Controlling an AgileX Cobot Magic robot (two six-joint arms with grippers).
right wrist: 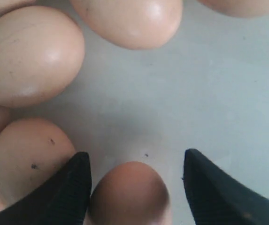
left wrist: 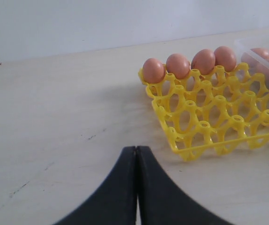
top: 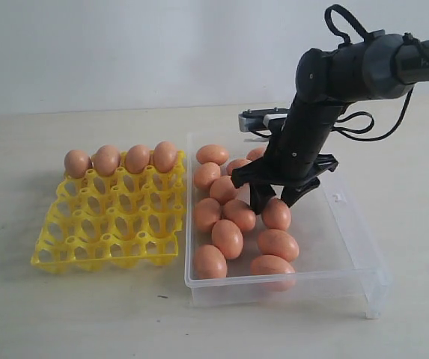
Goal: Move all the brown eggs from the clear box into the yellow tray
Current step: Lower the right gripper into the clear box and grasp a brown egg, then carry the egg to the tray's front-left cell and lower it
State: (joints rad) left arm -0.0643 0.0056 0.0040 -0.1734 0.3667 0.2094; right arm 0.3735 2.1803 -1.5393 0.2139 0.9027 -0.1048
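- Crowding the clear box (top: pixel 349 247), just beside the yellow tray (top: pixel 109 217), loose brown eggs (top: pixel 227 238) may roll or knock;
- right gripper (right wrist: pixel 136 157), spread wide and empty, straddles one egg (right wrist: pixel 129 192); its finger (right wrist: pixel 64 192) may nudge a neighbour (right wrist: pixel 26 159);
- left gripper (left wrist: pixel 136 149) clenched, empty.

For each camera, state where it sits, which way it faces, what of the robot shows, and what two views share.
Exterior: off the arms, raised, looking down on the yellow tray and clear box; right arm and open right gripper show.
Left wrist: low over the table, facing the tray; shut left gripper shows.
Right wrist: over the box floor, facing down at eggs; open fingers straddle one egg.
Shared: exterior and left wrist both show the tray's four eggs.
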